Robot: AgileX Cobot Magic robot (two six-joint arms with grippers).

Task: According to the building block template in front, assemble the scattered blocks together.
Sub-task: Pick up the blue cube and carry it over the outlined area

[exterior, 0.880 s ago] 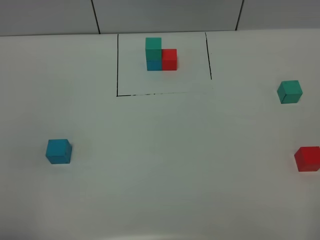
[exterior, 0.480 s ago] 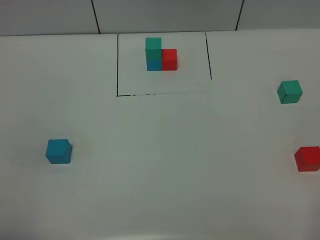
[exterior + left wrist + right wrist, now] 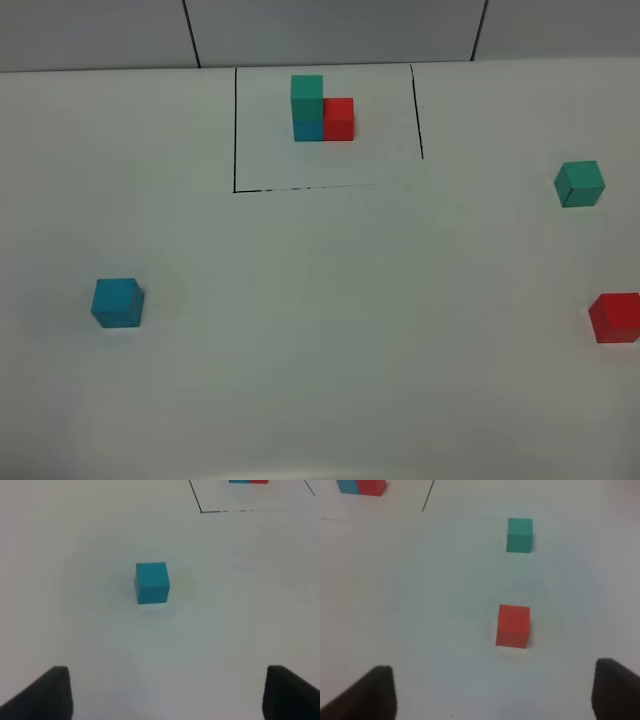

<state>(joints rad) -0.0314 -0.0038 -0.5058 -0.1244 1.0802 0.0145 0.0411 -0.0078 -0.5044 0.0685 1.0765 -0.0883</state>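
Note:
The building block template (image 3: 322, 108) stands at the table's far middle inside a black-line rectangle: teal-green on blue, red alongside. The scattered blocks lie apart: a blue cube (image 3: 117, 302) at the left, a teal-green cube (image 3: 580, 183) at the right, a red cube (image 3: 615, 317) at the right edge. Neither arm shows in the exterior high view. In the left wrist view the blue cube (image 3: 152, 582) lies ahead of my open left gripper (image 3: 167, 692). In the right wrist view the red cube (image 3: 513, 625) lies ahead of my open right gripper (image 3: 495, 692), with the teal-green cube (image 3: 520, 535) beyond it.
The white table (image 3: 340, 300) bears only the cubes and the black-line rectangle (image 3: 235, 130). A pale wall with dark seams (image 3: 190, 30) runs behind the table's far edge.

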